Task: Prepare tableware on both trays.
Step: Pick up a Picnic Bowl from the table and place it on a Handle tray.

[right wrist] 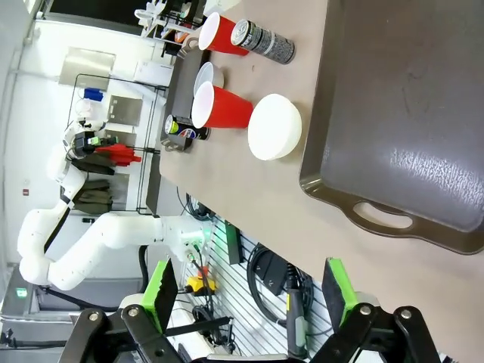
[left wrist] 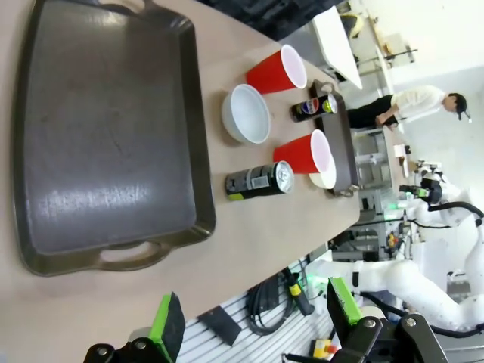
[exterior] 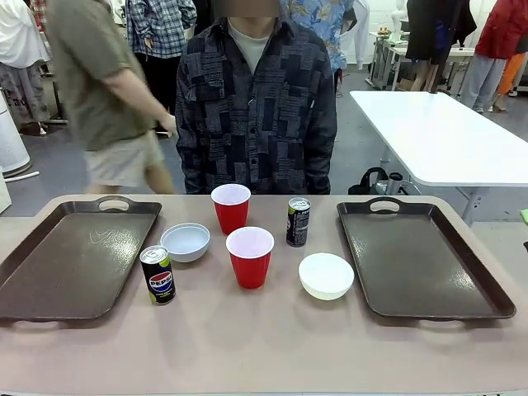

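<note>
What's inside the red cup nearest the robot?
In the nearest red cup, a white inner wall is visible and no contents; its own front wall hides the very bottom.

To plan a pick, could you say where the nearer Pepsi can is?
Front view: the Pepsi can stands left of centre, beside the left tray, nearer than a white bowl.

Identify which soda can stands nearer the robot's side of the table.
The can by the left tray, its Pepsi logo facing the front camera. The other can stands farther back, closer to the right tray.
</note>
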Motion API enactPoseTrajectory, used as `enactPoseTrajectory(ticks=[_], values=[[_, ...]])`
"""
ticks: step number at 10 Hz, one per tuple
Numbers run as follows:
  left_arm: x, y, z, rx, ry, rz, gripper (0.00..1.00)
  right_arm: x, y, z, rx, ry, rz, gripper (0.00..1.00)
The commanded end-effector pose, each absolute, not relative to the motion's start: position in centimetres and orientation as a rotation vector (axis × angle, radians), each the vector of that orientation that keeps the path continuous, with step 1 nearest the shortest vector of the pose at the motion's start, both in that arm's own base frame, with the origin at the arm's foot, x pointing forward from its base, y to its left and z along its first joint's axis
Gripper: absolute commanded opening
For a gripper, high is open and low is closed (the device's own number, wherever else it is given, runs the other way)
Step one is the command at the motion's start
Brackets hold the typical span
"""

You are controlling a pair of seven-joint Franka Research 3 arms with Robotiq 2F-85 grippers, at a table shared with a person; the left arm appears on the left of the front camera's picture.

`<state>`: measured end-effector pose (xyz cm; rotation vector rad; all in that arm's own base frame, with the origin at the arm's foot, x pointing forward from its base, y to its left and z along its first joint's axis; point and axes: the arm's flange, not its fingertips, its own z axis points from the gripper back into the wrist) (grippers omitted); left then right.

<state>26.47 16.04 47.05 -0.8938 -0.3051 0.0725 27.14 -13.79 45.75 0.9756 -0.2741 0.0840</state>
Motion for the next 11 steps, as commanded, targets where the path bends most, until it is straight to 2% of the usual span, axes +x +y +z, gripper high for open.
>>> enactPoseTrajectory(ticks=[1, 11], values=[[26.69, 16.08, 47.22, -0.903, -0.316, 0.081, 1.0, 27.18, -13.8, 45.66, 0.99, -0.269, 0.076, 1.0], [26.69, 16.08, 47.22, -0.903, -0.316, 0.081, 1.0, 27.18, -13.8, 45.66, 0.99, -0.269, 0.076, 1.0]])
